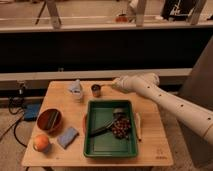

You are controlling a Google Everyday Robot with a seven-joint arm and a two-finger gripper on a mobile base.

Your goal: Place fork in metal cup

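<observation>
Your gripper [113, 85] hangs near the table's far edge, just right of the metal cup [95, 90]; you cannot tell from here what it is doing. The fork [105, 88] appears as a thin pale sliver between gripper and cup, seemingly not yet inside. Insertion and letting go look like what remains.

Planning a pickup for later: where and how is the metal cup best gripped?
Probably across its side wall, coming from the right. The cup stands upright, a small cylinder, so opposite walls suit a pinch. The gripper hovers just right of it; a pale bag crowds its left, the tray its front.
</observation>
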